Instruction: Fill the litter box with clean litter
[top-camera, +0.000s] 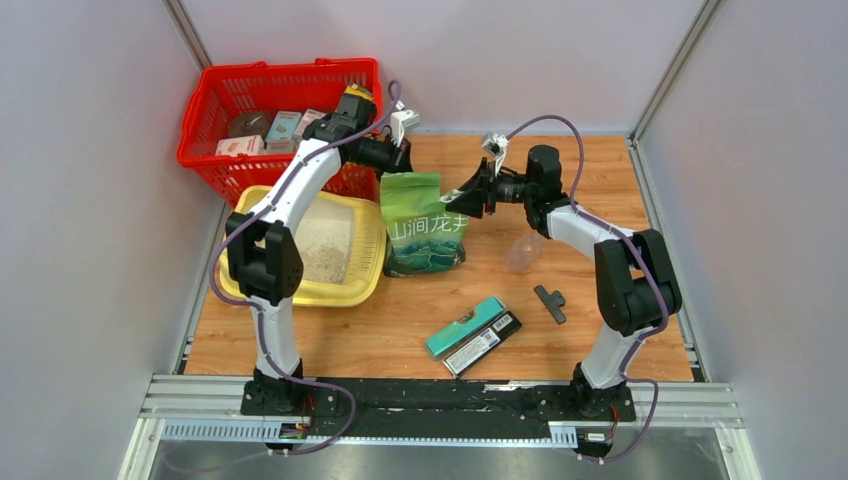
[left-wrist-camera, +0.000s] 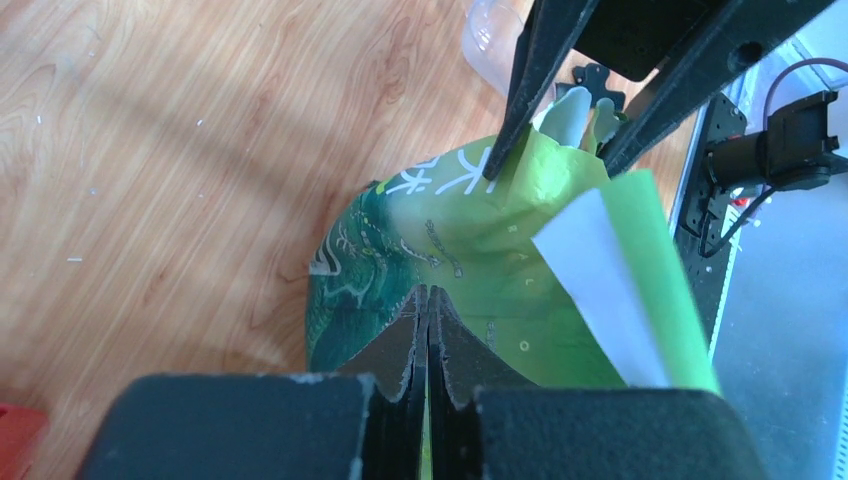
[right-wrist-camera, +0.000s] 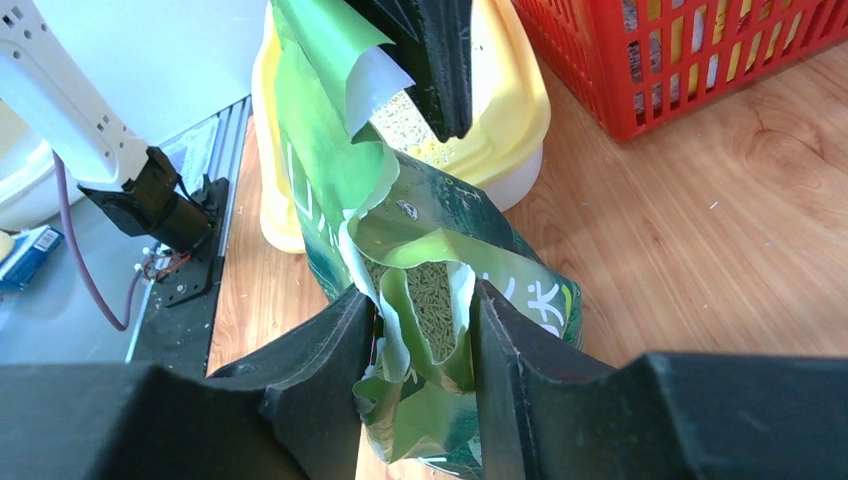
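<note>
The pale-yellow litter box (top-camera: 365, 255) lies at the left with beige litter (top-camera: 322, 250) covering part of its floor. It also shows in the right wrist view (right-wrist-camera: 510, 110). A green printed bag (top-camera: 425, 225) stands just right of it, its mouth open and litter (right-wrist-camera: 432, 285) visible inside. My left gripper (left-wrist-camera: 428, 295) is shut and empty near the bag's top edge (left-wrist-camera: 520, 250). My right gripper (right-wrist-camera: 425, 300) is part open around the bunched right edge of the bag's mouth. Only the right gripper has its fingers around the bag's top.
A red mesh basket (top-camera: 280, 110) with small boxes stands behind the litter box. A translucent scoop (top-camera: 523, 252) lies right of the bag. Two flat boxes (top-camera: 475, 330) and a black T-shaped piece (top-camera: 550, 303) lie on the wooden table nearer the front.
</note>
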